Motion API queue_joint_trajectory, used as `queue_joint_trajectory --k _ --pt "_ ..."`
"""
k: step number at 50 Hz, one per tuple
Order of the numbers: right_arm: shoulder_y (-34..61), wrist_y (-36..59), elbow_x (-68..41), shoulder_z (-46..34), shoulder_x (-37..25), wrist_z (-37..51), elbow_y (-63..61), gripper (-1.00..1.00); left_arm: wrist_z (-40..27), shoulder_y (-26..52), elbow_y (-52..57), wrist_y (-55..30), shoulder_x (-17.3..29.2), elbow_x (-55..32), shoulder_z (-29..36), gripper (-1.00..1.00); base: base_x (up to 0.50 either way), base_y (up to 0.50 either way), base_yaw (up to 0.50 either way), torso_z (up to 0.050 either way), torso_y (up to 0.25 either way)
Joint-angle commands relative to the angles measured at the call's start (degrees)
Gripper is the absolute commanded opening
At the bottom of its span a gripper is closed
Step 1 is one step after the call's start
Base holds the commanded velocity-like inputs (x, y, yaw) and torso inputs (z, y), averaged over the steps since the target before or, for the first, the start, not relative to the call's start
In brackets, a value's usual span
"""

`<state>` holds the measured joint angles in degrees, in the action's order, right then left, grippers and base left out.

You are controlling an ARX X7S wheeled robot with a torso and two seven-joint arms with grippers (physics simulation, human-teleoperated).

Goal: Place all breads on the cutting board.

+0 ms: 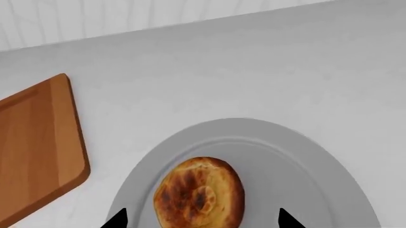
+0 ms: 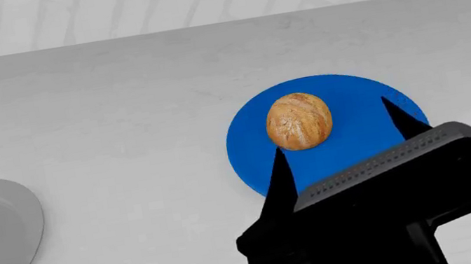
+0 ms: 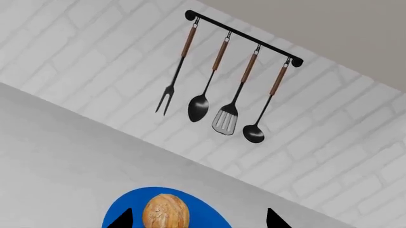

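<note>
Two rolls: pale roll (image 2: pixel 299 120) on blue plate (image 2: pixel 350 138), dark roll (image 1: pixel 199 192) on grey plate (image 1: pixel 304 166). Cutting board (image 1: pixel 35 142) beside grey plate. Right gripper (image 2: pixel 341 140) and left gripper (image 1: pixel 201 219) spread wide, empty.

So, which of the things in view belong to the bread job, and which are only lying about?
Belong to the job:
- darker roll, on the grey plate
- pale roll, on the blue plate
- cutting board, holding no bread in the part visible

Only lying about:
- both plates
- utensil rack on the wall

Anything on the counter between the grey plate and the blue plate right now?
No. In the head view, only bare white counter lies between the grey plate and the blue plate.
</note>
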<state>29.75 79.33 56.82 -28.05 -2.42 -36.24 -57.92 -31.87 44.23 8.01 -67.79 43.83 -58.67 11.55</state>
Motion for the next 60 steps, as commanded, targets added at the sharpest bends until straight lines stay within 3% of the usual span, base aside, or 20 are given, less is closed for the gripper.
queue_joint_trajectory --k 1,27,60 --pt "-0.4 -0.4 -0.6 0.4 0.0 0.3 0.0 1.0 0.6 -0.1 -1.4 0.9 -0.1 0.9 0.9 1.0 0.0 0.0 0.0 0.0 0.0" --pt "-1.5 -1.6 -2.6 1.3 0.0 1.6 0.3 1.0 3.5 2.8 -8.2 3.0 -2.3 5.5 6.0 1.0 0.0 0.0 0.0 0.0 0.0" --pt "-2.4 -2.7 -5.3 2.7 -0.3 3.3 0.8 1.0 5.6 4.2 -13.3 5.3 -3.4 7.7 7.9 1.0 0.0 0.0 0.0 0.0 0.0"
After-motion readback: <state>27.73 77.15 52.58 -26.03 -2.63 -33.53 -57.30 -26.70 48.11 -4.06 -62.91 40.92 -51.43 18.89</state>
